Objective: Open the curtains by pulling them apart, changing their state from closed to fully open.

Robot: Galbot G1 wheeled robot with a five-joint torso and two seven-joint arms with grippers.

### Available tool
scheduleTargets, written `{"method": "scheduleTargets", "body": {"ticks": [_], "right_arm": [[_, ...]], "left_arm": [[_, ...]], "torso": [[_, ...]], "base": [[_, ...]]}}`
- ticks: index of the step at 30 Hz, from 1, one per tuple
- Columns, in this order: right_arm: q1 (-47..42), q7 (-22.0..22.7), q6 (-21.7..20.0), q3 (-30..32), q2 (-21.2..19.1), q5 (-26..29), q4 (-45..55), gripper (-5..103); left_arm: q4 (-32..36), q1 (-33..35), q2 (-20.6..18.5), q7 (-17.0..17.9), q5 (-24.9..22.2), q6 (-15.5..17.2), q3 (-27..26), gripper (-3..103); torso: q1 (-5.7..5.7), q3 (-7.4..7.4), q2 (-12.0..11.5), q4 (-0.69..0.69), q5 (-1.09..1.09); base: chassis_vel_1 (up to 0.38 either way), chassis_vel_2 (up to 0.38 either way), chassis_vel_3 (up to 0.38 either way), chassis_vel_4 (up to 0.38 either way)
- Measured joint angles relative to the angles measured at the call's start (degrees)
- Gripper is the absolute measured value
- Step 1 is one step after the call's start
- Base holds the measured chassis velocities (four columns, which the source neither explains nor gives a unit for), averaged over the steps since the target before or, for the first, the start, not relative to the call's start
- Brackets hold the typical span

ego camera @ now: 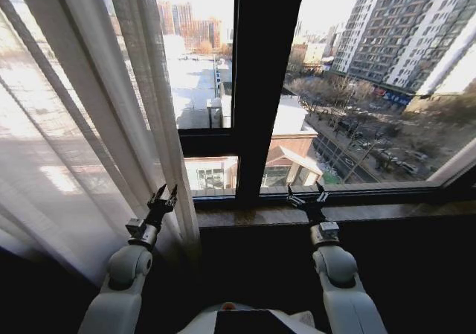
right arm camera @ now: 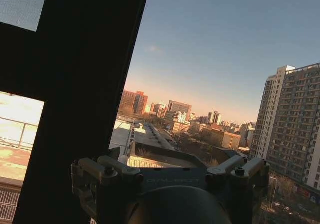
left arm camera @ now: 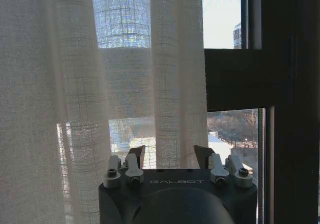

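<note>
A sheer cream curtain [ego camera: 82, 140] with many pleats hangs on the left and covers the window as far as its inner edge [ego camera: 182, 193]. My left gripper [ego camera: 162, 197] is raised just in front of that edge, open, with nothing between its fingers. In the left wrist view the curtain [left arm camera: 100, 84] hangs right ahead of the open left gripper [left arm camera: 170, 156]. My right gripper [ego camera: 307, 195] is raised in front of the bare glass to the right of the black frame bar [ego camera: 268, 81], open and holding nothing. The right gripper [right arm camera: 169, 159] faces the city outside.
A dark window sill [ego camera: 335, 213] runs across below the glass, just beyond both grippers. A black horizontal frame bar [ego camera: 204, 142] crosses the left pane. Beyond the glass are buildings and streets far below.
</note>
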State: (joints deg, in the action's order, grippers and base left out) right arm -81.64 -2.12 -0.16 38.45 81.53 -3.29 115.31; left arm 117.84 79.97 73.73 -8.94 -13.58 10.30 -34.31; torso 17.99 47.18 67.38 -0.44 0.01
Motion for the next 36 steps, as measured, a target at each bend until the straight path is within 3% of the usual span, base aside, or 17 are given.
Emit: {"method": "scheduleTargets", "body": {"ticks": [1,3,6,10,12,17,20,21,23,24,28,36], "right_arm": [[0.10,0.00,0.05,0.01,0.07,-0.04,-0.31,100],[0.19,0.00,0.07,0.02,0.09,-0.06,-0.46,100],[0.87,-0.01,0.10,0.07,0.16,-0.23,-1.39,100],[1.47,-0.01,0.11,0.07,0.37,-0.37,-2.13,100],[1.93,-0.01,0.12,0.05,0.61,-0.45,-2.74,100],[2.29,0.01,0.14,0.04,0.80,-0.50,-3.39,100],[2.34,0.02,0.14,0.05,0.80,-0.51,-3.45,100],[2.49,0.03,0.14,0.05,0.78,-0.51,-3.50,100],[2.88,0.04,0.14,0.01,0.75,-0.51,-3.73,100],[2.88,0.04,0.14,0.01,0.75,-0.51,-3.73,100],[3.89,0.05,0.14,-0.52,0.66,-0.51,-4.27,100],[4.57,0.07,0.11,-0.82,-0.07,-0.45,-4.69,100]], "left_arm": [[-0.28,-0.24,-0.36,-0.91,0.04,0.14,0.38,63],[-0.46,-0.40,-0.51,-1.27,0.05,0.19,0.60,63],[-2.08,-1.98,-1.66,-3.39,-0.09,0.28,1.90,80],[-3.56,-3.70,-2.40,-3.54,-0.20,0.28,2.88,90],[-4.70,-5.44,-2.69,-1.63,-0.31,0.24,3.85,98],[-5.13,-6.98,-1.43,2.73,0.45,0.56,4.62,101],[-4.68,-6.94,-0.53,5.70,0.82,1.39,5.02,91],[-4.20,-6.77,0.13,8.63,0.94,2.12,5.44,86],[-3.82,-6.53,0.82,11.25,1.00,2.57,5.63,80],[-3.82,-6.53,0.82,11.25,1.00,2.57,5.63,80],[-3.32,-6.13,1.45,12.07,1.14,2.58,5.04,59],[-2.12,-4.53,2.48,11.89,1.21,2.53,4.17,37]], "torso": [[0.00,0.00,0.00,0.00,0.00],[0.00,0.00,0.00,0.01,0.00],[0.00,0.00,0.00,0.00,0.00],[0.00,0.00,0.00,0.00,0.00],[0.00,0.00,0.00,0.00,0.00],[0.01,0.00,0.00,0.00,0.00],[0.00,0.01,0.00,0.00,0.00],[0.00,0.00,0.00,0.00,0.00],[0.00,0.00,0.00,0.00,0.00],[0.00,0.00,0.00,0.00,0.00],[0.00,0.00,0.00,0.00,0.00],[0.00,0.00,0.00,0.00,0.00]], "base": [[0.000,0.000,0.000,0.000],[0.000,0.000,0.000,0.000],[0.000,0.000,0.000,0.000],[0.000,0.000,0.000,0.000],[0.000,0.000,0.000,0.000],[0.000,0.000,0.000,0.000],[0.000,0.000,0.000,0.000],[0.000,0.000,0.000,0.000],[0.000,0.000,0.000,0.000],[0.000,0.000,0.000,0.000],[0.000,0.000,0.000,0.000],[0.000,0.000,0.000,0.000]]}}
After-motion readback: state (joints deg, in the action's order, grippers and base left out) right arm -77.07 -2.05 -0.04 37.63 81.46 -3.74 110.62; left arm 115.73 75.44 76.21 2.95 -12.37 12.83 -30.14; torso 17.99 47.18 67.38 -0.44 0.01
